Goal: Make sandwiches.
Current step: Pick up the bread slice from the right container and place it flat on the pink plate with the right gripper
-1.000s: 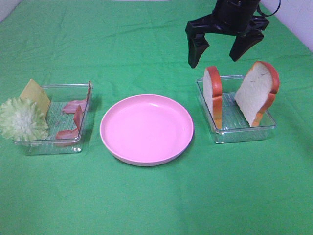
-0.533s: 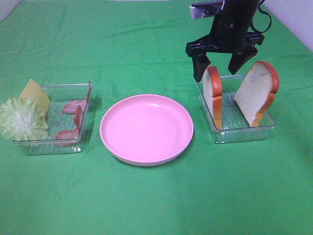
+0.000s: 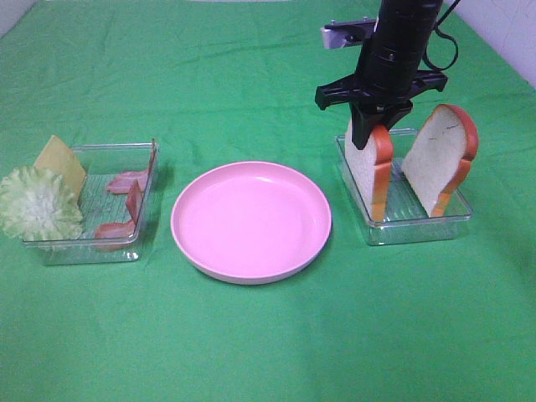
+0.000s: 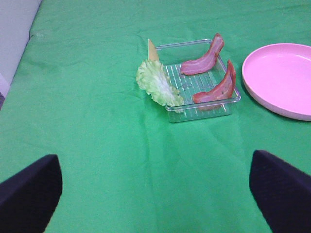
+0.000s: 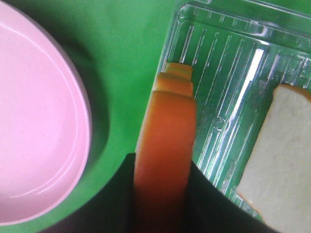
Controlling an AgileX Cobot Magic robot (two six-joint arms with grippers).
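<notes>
Exterior high view places the right gripper [image 3: 371, 134] at the upper right of the frame, its fingers clamped on the crust top of the nearer bread slice [image 3: 367, 172]. That slice stands on edge at the left end of a clear tray [image 3: 419, 224]. The second slice [image 3: 440, 159] leans at the tray's right end, apart from the first. The right wrist view confirms the pinch, with orange crust squeezed between the dark fingers [image 5: 121, 194]. The pink plate [image 3: 251, 219] sits in the centre. At the left, another tray [image 3: 92, 247] holds bacon strips [image 3: 126, 197], with lettuce [image 3: 35, 205] and cheese [image 3: 60, 163] at its left edge. The left gripper [image 4: 154, 162] hangs with its fingers wide apart, holding nothing.

The step in hand appears to be carrying the first slice to the plate. It would go best with a straight lift until the slice's lower edge clears the tray wall, and only then a move leftward. The hold is on a narrow strip of crust, so the slice may swing and a slow carry seems wise. Laying it flat at the plate's middle would leave room for the fillings.
</notes>
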